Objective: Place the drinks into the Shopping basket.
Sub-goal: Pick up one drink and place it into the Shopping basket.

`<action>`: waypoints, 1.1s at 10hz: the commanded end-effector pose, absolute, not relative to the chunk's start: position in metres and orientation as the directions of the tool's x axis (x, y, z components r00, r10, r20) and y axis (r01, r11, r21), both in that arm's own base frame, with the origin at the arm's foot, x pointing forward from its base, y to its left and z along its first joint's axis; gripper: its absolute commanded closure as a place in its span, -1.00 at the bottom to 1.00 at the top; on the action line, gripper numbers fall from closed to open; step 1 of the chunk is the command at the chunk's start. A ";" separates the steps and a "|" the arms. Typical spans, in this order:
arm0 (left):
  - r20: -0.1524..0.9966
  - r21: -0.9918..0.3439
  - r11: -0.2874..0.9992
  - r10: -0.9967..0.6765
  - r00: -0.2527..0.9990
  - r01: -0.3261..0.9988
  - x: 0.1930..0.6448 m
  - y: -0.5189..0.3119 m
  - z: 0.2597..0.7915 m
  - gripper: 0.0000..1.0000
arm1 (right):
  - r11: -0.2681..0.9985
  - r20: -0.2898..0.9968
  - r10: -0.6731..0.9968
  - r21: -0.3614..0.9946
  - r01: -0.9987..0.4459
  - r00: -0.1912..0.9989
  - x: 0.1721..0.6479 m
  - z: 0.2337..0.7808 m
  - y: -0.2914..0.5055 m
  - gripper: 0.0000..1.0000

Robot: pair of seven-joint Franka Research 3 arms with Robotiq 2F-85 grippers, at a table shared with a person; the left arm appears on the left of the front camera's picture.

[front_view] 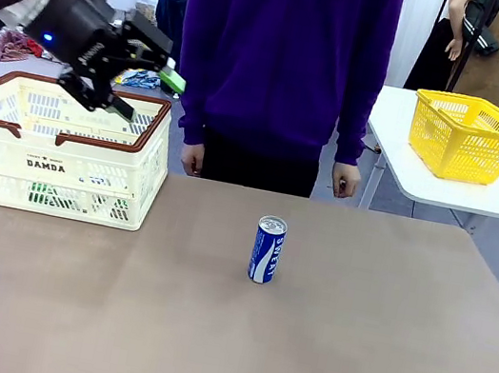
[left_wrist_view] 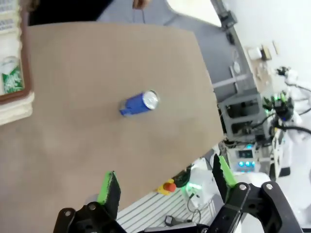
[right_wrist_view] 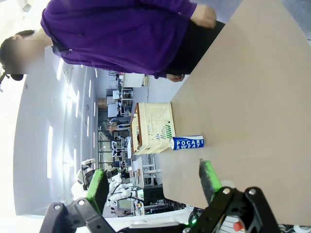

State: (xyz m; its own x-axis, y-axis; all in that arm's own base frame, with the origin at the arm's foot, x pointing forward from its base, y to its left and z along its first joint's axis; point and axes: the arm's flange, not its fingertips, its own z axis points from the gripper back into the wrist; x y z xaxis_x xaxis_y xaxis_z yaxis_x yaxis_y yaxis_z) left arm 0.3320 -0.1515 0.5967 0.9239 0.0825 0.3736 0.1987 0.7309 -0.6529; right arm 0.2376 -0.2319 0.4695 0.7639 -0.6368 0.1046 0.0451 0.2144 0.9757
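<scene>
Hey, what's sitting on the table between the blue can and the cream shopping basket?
Nothing: in the front view only bare brown table separates the blue can from the Shopping basket.

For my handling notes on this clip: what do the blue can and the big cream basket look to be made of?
Blue can: likely thin metal, judging by its bare silver top rim, with a glossy blue printed body and white lettering. Shopping basket: looks like moulded rigid plastic, matte cream, with slotted walls and a brown rim that seems to be the same sort of plastic. A green can shows through its slots.
</scene>
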 end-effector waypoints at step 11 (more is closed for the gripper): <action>0.313 -0.206 0.955 -0.144 0.939 0.215 0.354 -0.341 0.569 -1.00 | 0.205 0.118 -0.641 0.978 0.021 0.759 0.239 0.472 -0.233 -1.00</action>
State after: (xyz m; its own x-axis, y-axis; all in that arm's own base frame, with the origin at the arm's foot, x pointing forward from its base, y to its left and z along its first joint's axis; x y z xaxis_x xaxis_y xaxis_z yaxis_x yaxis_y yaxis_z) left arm 0.3394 -0.3333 0.5601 0.9304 -0.1291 0.3431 0.2281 0.9365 -0.2664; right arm 0.2376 -0.2320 0.4695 0.7638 -0.6369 0.1047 0.0451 0.2145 0.9757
